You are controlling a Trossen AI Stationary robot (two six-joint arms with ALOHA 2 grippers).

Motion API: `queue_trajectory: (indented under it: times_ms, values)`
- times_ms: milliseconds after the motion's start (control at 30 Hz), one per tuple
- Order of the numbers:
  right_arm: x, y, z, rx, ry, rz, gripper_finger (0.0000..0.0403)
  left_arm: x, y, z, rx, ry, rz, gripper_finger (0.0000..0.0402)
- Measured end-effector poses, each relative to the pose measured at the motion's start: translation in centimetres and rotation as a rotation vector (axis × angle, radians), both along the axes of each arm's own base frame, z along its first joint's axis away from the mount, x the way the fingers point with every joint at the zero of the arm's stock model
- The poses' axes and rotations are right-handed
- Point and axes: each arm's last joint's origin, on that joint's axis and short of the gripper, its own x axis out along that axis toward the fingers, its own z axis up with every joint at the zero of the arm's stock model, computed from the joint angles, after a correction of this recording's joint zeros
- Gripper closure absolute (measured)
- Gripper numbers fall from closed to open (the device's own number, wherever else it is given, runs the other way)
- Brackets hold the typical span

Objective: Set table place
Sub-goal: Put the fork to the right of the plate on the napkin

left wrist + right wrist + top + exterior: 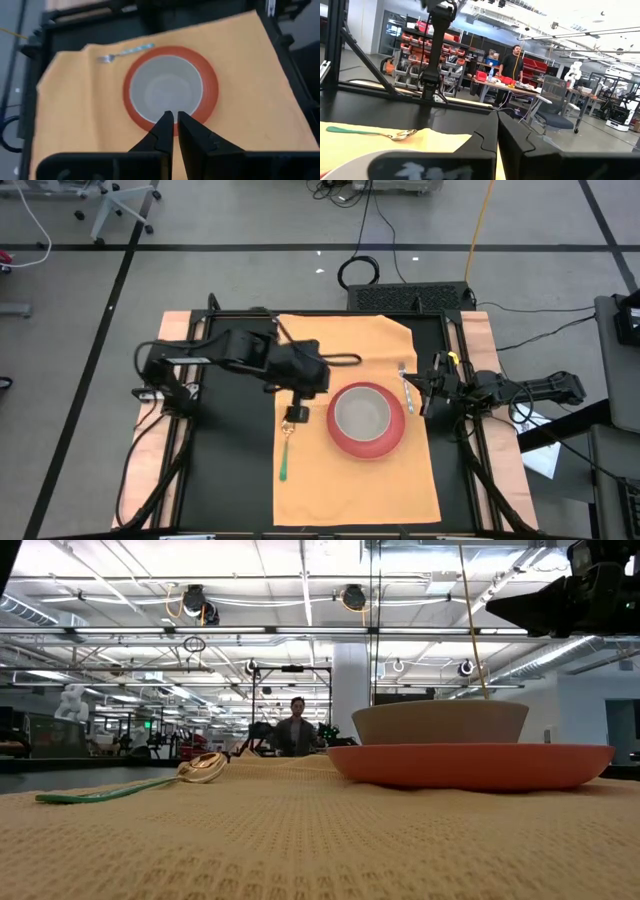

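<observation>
Wrinkled woven orange-tan mat [350, 470], round red plate [366, 420], green-handled spoon [286, 452]

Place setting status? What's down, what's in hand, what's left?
Down on the mat: plate with bowl, spoon on one side, fork on the other. Left hand is above the spoon, right hand by the fork; both shut, empty. Little visibly left.

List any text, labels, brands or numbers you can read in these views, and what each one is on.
None can be read.
Placemat, red plate, bowl, green-handled spoon and fork: no markings show.
Left gripper and right gripper: no legible label.
Red bins on the shelves in the room behind: any print is too small to read.
</observation>
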Motion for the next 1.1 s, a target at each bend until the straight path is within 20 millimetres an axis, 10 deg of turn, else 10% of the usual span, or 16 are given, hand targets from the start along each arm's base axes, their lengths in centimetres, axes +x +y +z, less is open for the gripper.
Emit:
queue_trajectory:
  times_ms: [633, 1100]
  values:
    - [0.0, 0.0, 0.0, 0.001, -0.004, 0.000, 0.0403, -1.9, 0.4, -0.3, 0.105, 0.043, 0.111, 0.0371]
    - [0.0, 0.0, 0.1, 0.001, -0.008, 0.001, 0.0403, -9.5, 2.7, -2.1, -0.023, -0.343, 0.143, 0.0371]
